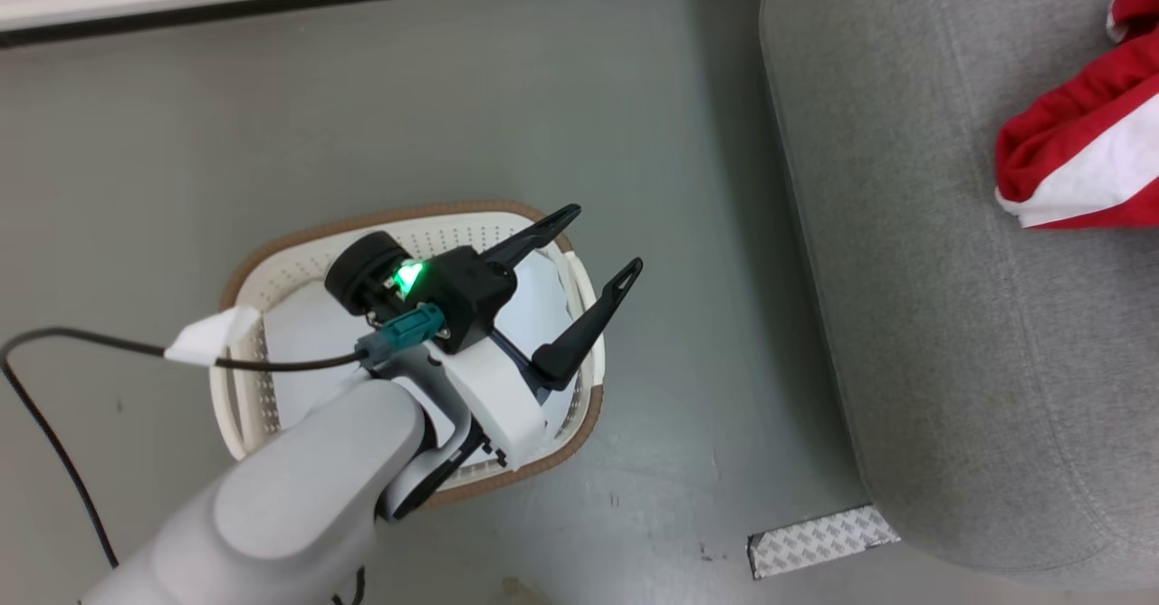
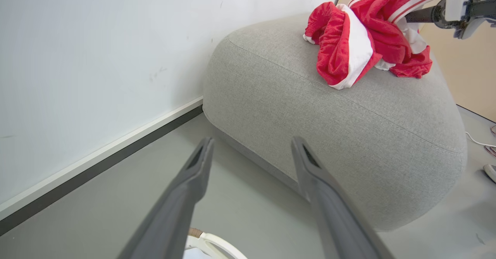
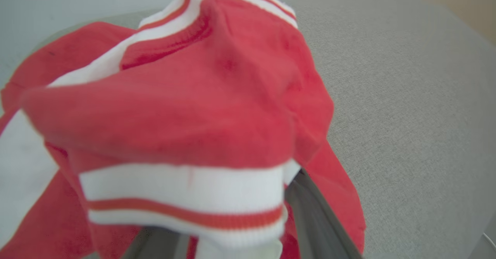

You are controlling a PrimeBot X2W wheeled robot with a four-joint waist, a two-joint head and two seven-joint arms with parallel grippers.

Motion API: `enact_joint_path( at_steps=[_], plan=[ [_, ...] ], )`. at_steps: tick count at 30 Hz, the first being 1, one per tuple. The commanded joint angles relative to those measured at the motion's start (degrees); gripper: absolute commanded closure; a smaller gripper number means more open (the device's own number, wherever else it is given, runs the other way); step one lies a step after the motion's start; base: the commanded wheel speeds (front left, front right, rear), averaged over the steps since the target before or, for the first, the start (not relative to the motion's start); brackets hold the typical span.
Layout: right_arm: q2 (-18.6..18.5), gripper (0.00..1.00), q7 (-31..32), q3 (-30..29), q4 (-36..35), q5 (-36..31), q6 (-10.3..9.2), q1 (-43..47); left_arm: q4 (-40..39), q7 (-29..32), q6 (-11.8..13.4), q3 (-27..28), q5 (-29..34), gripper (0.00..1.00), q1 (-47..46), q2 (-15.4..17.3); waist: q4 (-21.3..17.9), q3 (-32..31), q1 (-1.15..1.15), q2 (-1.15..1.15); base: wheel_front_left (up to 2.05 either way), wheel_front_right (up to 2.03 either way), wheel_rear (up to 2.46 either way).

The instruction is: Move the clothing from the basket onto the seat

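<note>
Setting: an indoor robot test room, staged as a sitting corner. A grey upholstered seat (image 1: 951,315) is set on a bare grey floor (image 1: 453,89). A plain white wall (image 2: 97,57) with dark skirting (image 2: 97,164) is seen beside the seat. A patterned tape patch (image 1: 819,542) and loose cables (image 2: 480,140) are noted on the floor by the seat.

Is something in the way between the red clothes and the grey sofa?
No, nothing visible is. The clothing already lies right on the seat, with no other thing between them.
</note>
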Motion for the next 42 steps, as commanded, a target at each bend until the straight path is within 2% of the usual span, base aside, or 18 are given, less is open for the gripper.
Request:
enact_joint_path(
  at_steps=[1, 10, 15, 22, 31, 38, 42],
  plan=[
    [-1.09, 0.00, 0.26, 0.69, -0.17, 0.40, -0.14, 0.97, 0.51, -0.64, 0.09, 0.03, -0.58, 0.00, 0.79, 0.01, -0.29, -1.42, 0.00, 0.00, 0.00, 0.00, 0.00],
    [-4.89, 0.00, 3.34, 8.14, -4.07, 3.17, -0.14, 4.18, 4.15, -3.91, 0.32, 0.64, -3.56, 0.00, 5.03, -1.75, -0.95, -10.49, 0.00, 0.00, 0.00, 0.00, 0.00],
    [-7.75, 0.00, 4.14, 11.76, -8.81, 4.15, -0.15, 6.08, 5.78, -5.19, 0.85, 1.77, -4.77, 0.00, 7.65, -2.93, -0.48, -16.01, 0.00, 0.00, 0.00, 0.00, 0.00],
    [-9.63, 0.00, 2.65, 15.89, -18.16, 5.16, -0.15, 8.12, 6.60, -6.14, 2.30, 5.16, -6.29, 0.00, 10.97, -3.84, 1.63, -22.30, 0.00, 0.00, 0.00, 0.00, 0.00],
    [-5.66, 0.00, -1.61, 18.36, -28.83, 5.12, -0.14, 11.66, 5.17, -6.17, 4.71, 13.72, -6.29, 0.00, 16.99, -2.92, 5.43, -28.43, 0.00, 0.00, 0.00, 0.00, 0.00],
    [-0.86, 0.00, -7.38, 19.24, -31.88, 3.95, -0.14, 15.88, 4.28, -6.19, 6.76, 20.55, -4.82, 0.00, 22.45, -2.24, 8.12, -31.08, 0.00, 0.00, 0.00, 0.00, 0.00],
    [1.58, 0.00, -10.44, 18.17, -32.55, 3.09, -0.14, 19.38, 2.43, -6.19, 7.10, 25.40, -4.53, 0.00, 25.22, -3.40, 9.96, -31.95, 0.00, 0.00, 0.00, 0.00, 0.00]
  ],
)
